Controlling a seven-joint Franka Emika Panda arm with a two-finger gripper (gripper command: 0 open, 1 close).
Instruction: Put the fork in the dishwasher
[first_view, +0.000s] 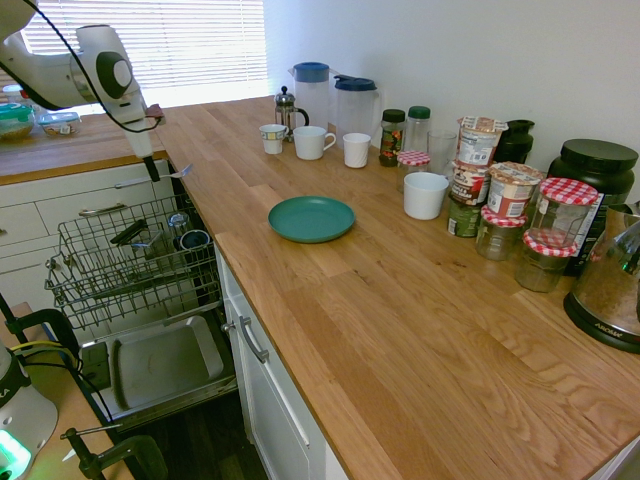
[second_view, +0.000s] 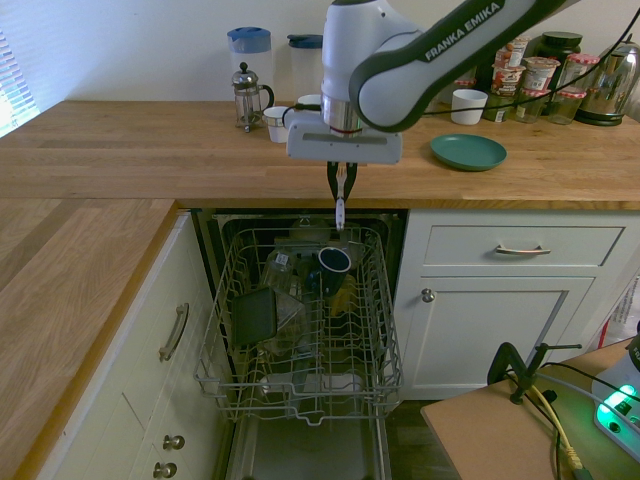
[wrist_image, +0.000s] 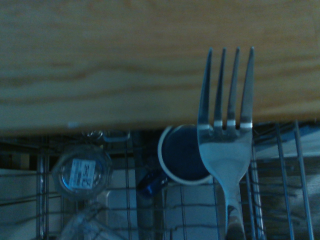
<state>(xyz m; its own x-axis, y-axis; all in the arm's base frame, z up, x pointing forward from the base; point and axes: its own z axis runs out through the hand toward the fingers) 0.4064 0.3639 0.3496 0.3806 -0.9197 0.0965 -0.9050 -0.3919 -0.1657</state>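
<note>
The fork (first_view: 165, 177) is off the counter and pinched by its handle in the closed gripper (second_view: 340, 187), sticking out sideways above the dishwasher (second_view: 300, 330) rack's back edge. Lowering and release remain. Directly beneath the gripper sits a dark blue mug (second_view: 334, 261), a glass jar (wrist_image: 82, 172) beside it. The arm reaches over the rack, wrist pointing nearly straight down.

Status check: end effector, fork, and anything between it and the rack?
End effector shut on fork, held level above dishwasher rack. Not yet in rack. Below it: dark mug, glass jar. Nothing in between.
</note>
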